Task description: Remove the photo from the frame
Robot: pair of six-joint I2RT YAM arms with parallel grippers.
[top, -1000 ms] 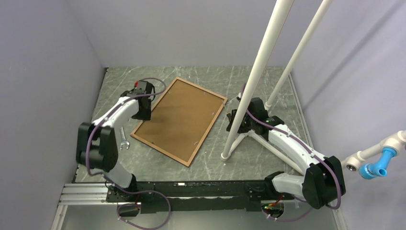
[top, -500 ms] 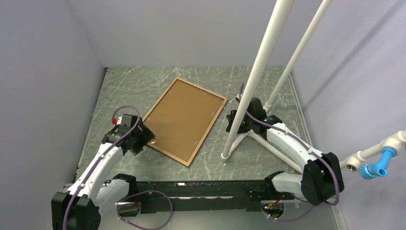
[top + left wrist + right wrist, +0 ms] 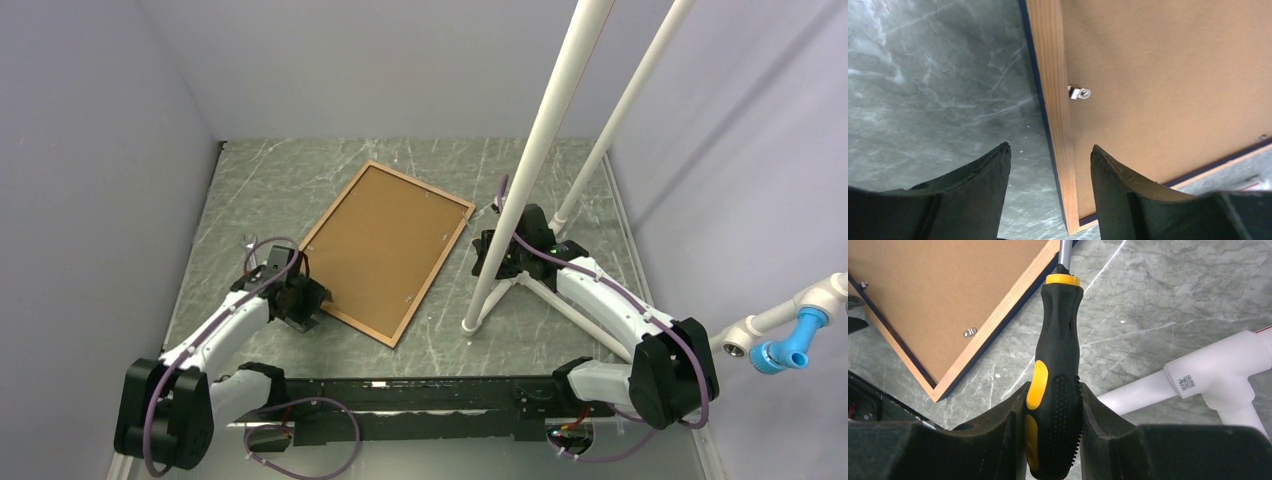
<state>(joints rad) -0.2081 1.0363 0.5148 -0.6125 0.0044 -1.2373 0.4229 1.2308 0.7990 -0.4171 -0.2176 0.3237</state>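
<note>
The left arm has swung back from the frame's far-left side and now folds low at the near-left of the table point(image 3: 250, 190), elbow tucked by its base and forearm reaching forward and to the right; the right arm holds the pose it had a second ago. The left gripper point(image 3: 303, 300) sits at the near-left corner of the frame point(image 3: 431, 278), pointing down. In the wrist view its fingers point(image 3: 975, 195) are spread apart with nothing clasped, and the light wood rim runs between them.

The frame lies flat, back side up, set at an angle in the middle of the table, so the brown backing board point(image 3: 385, 245) faces the camera — the photo cannot be seen. A small metal clip point(image 3: 1079, 93) sits on the board just inside the rim.

The right arm stretches forward from its base, with the right gripper point(image 3: 497, 255) just off the frame's right corner, beside the white poles point(image 3: 530, 170). Its fingers are clamped on the black-and-yellow handle of a screwdriver point(image 3: 1058, 330) — the shaft points toward that corner; whether it touches, I cannot tell.
</note>
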